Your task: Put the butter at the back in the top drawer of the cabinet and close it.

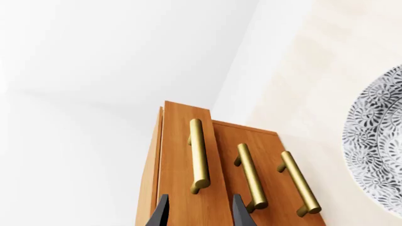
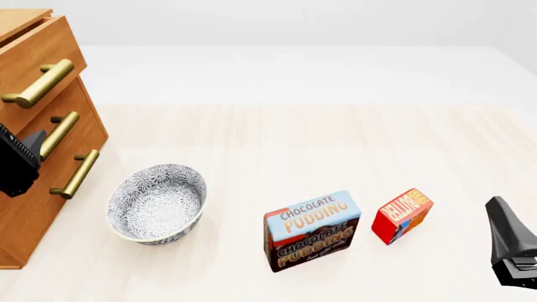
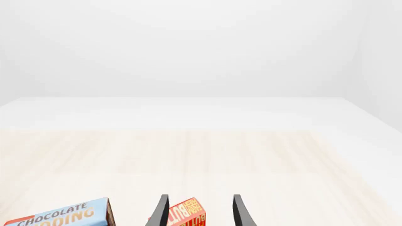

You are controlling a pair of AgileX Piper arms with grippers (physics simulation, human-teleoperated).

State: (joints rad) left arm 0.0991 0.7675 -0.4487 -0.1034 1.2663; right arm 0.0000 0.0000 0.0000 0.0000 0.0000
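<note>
Right up close, the right claw sits low at the near edge of the bench, fingers apart and nothing gripped, and between those two dark fingers in the wrist view stands the butter. That's a lined-up approach: the little red box is dead ahead of the claw, not yet touched as far as I can see. From the front camera the butter stands just beside the claw's inner side, tilted at an angle on the bench. A short way further inward from the claw sits the pudding box, close to the butter but apart from it, so there looks to be room for the fingers to straddle the butter without nudging its bigger neighbour.

Over to the left claw, fingers also spread and empty, hovering in front of the cabinet. Just ahead of its tips is the top drawer, whose front stands a little proud of the two below, with its brass handle running straight between the finger line. That pose reads as ready to take the handle and open the drawer. Beyond that claw, towards the middle of the bench, sits the patterned bowl, well out of the drawer's path by my reckoning.
</note>
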